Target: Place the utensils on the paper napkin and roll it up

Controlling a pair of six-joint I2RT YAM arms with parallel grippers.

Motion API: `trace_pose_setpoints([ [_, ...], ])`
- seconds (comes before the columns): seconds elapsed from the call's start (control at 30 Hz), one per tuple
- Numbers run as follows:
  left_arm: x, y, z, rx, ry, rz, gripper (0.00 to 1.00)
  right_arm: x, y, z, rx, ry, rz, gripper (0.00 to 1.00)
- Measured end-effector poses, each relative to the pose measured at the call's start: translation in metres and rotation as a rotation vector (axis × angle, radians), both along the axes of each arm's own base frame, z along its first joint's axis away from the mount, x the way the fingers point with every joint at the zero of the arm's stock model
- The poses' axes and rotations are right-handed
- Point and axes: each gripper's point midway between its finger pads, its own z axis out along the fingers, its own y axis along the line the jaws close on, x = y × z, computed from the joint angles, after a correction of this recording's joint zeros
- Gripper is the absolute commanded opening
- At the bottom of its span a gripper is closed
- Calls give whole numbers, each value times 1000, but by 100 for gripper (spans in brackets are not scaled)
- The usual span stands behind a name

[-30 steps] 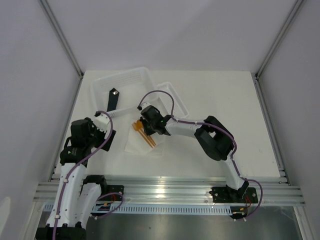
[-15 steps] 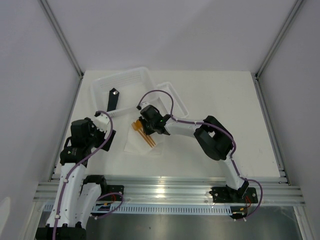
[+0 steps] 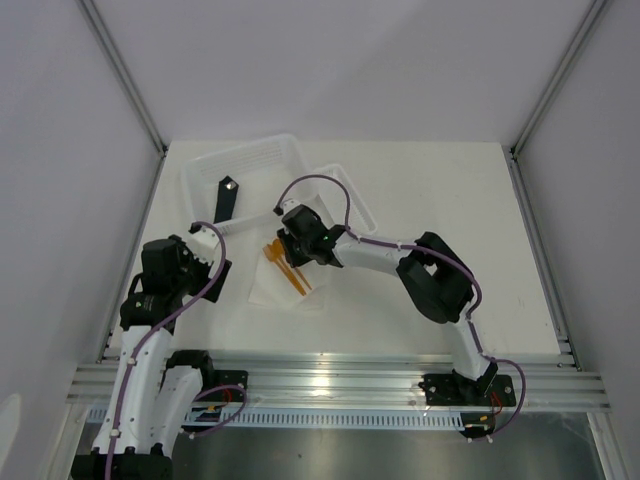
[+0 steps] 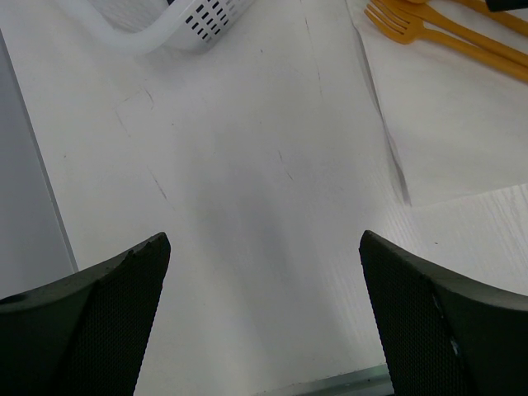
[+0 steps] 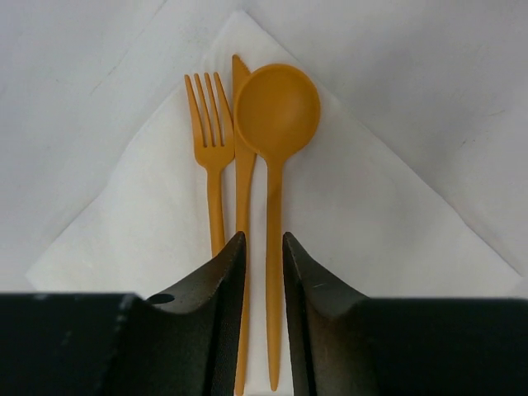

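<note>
A thin white square paper napkin (image 3: 283, 287) lies on the white desk (image 3: 450, 190), set like a diamond in the right wrist view, with one corner pointing away from the camera. On the napkin three small orange plastic utensils (image 3: 286, 268) lie side by side, their heads toward that far corner: a fork with four tines (image 5: 209, 124), a slim knife (image 5: 242, 157) touching the spoon's edge, and a spoon with a round bowl (image 5: 277, 110). Their handles run back toward the napkin's near corner.

The right end effector (image 5: 262, 239) hangs low by the heads and upper handles above the napkin. Its dark fingers (image 5: 221, 280) stand only a narrow slit apart, and the spoon and knife handles show through that slit, lying flat on the paper. The fingers look released rather than clenched on anything.

The left end effector (image 4: 262, 241) sits off the napkin's left edge, over bare desk. Its two black fingers (image 4: 107, 289) are spread wide, with nothing between them.

Beyond the napkin's far side rest two rigid white plastic trays: a large one (image 3: 192, 180) holding a flat black bar with a white dot (image 3: 226, 196), and a smaller one (image 3: 357, 196) just beside it.
</note>
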Motion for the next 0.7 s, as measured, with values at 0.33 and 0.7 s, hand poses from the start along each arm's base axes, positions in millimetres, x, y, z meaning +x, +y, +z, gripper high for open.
trace_pose_setpoints([
  [0.33,1,1,-8,2,47,3,99,14,-7,36,57,-37,-20,0],
  [0.7,0,1,-5,4,33,5,100,10,-7,9,35,18,-5,0],
])
